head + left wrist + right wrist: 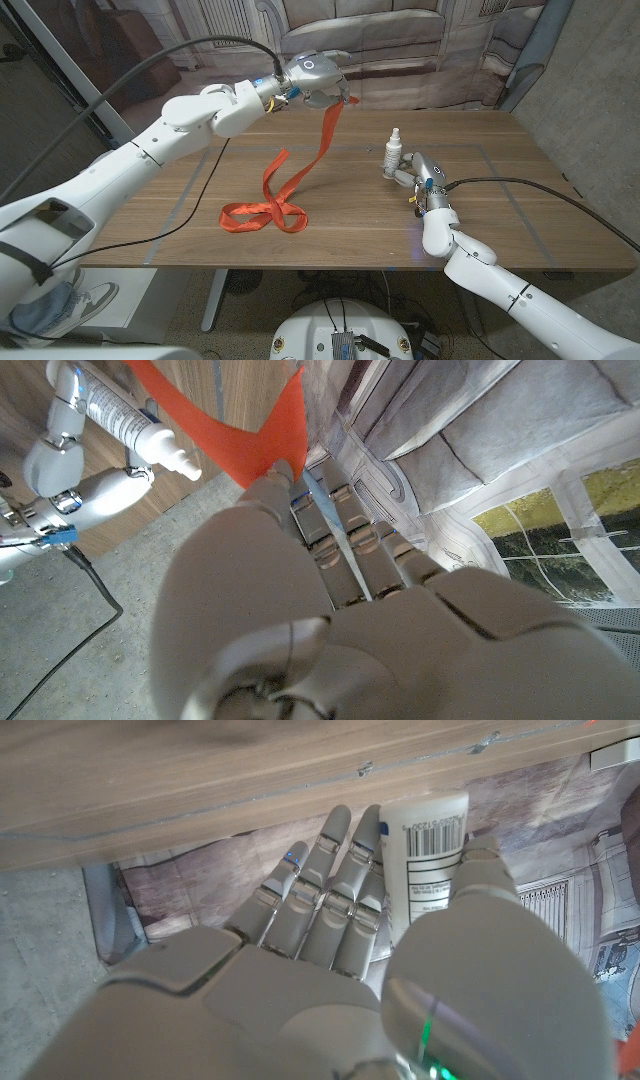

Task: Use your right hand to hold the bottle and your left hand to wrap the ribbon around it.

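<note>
Hold is done, wrap not started: right hand [405,172] grips the white spray bottle [394,152] upright just above the table, left hand [316,78] pinches the orange ribbon [283,190] end raised, well apart from bottle, rest trailing on the wood.

Wooden table [520,215] standing on a grey floor [600,120]. Behind it hangs a printed backdrop [400,40] depicting a sofa [360,30]; the left wrist view shows a painted window [545,510].
</note>
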